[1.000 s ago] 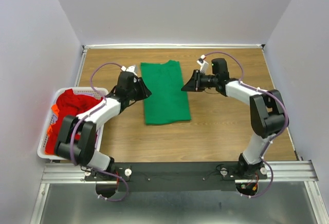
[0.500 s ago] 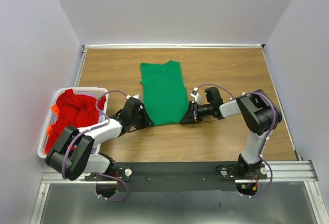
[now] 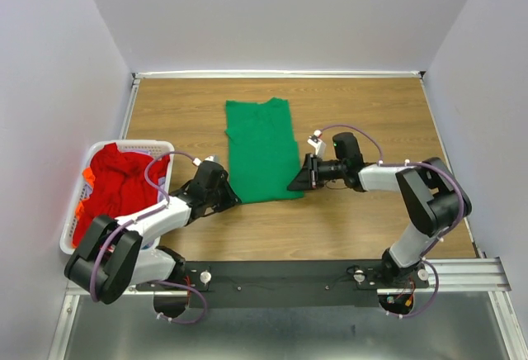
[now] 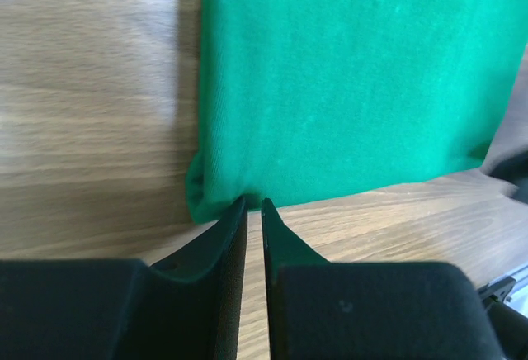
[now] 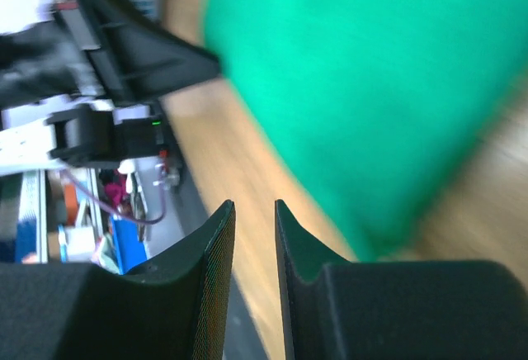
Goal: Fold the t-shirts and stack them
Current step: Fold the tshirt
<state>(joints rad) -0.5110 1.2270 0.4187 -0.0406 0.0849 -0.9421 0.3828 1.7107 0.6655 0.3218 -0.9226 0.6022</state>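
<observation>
Clearly you flank the flat bright green cloth t-shirt's point(image 3: 262, 149) near hem on the wooden tabletop point(image 3: 371, 104), presumably to lift both corners; left tool point(image 4: 253, 203) nearly closed at the hem, pinch uncertain; right tool point(image 5: 254, 205) slightly parted, empty.

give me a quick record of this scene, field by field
green t-shirt: flat on the table, a narrow rectangle
red t-shirts: heaped in the white basket at the left
left gripper: low at the green shirt's near left corner, fingers almost together, tips at the hem, grip unclear
right gripper: low by the near right corner, fingers slightly apart, nothing between them
stack: not started
</observation>
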